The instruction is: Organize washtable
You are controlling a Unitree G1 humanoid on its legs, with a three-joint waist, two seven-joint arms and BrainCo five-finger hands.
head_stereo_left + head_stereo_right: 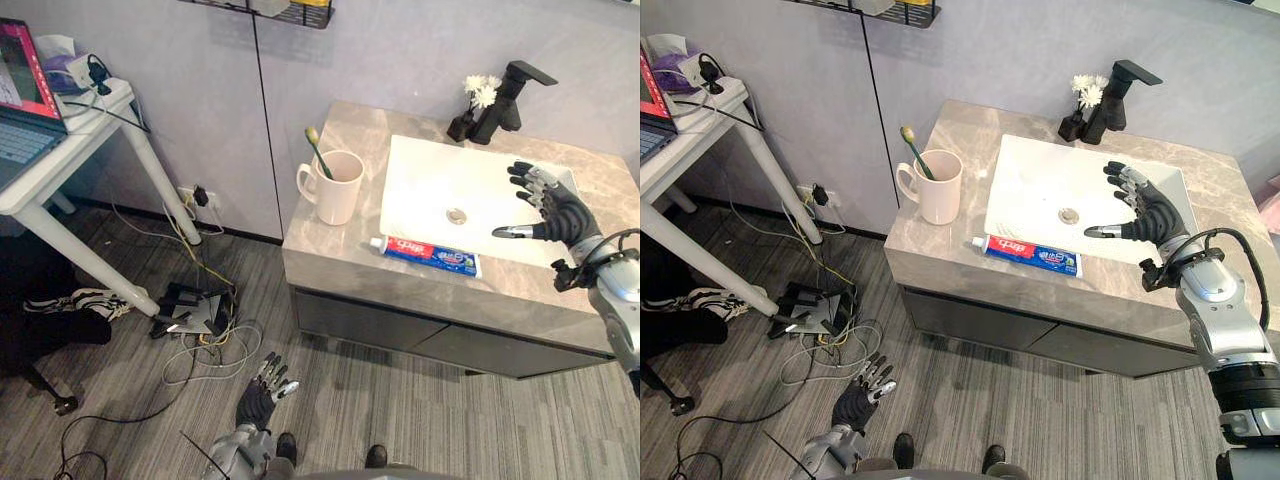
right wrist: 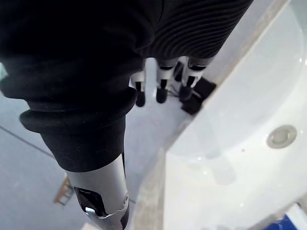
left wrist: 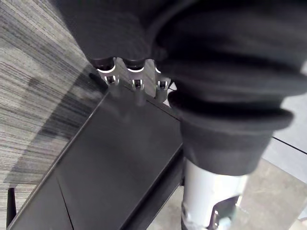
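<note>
1. Left eye view: the toothpaste tube [image 1: 425, 256] lay flat on the counter [image 1: 330, 250], just at the front rim of the white basin [image 1: 420, 180]. It was apart from the mug [image 1: 332, 186] that held the toothbrush [image 1: 318, 150]. My right hand [image 1: 553, 208] hovered over the basin's right side, fingers spread and holding nothing.
2. Right eye view: my left hand [image 1: 862, 392] hung low over the floor, fingers relaxed and empty.
3. Left wrist view: its straight fingers [image 3: 136, 88] pointed toward the dark cabinet front [image 3: 96, 167].
4. Right wrist view: the right hand's fingers [image 2: 160, 86] stretched out above the basin, with the drain [image 2: 281, 136] off to one side. I judged this to be the approach to the toothpaste, with nothing yet tidied. The next move called for bringing the right hand down and across to the tube, closing on its body, then carrying it to the mug.
</note>
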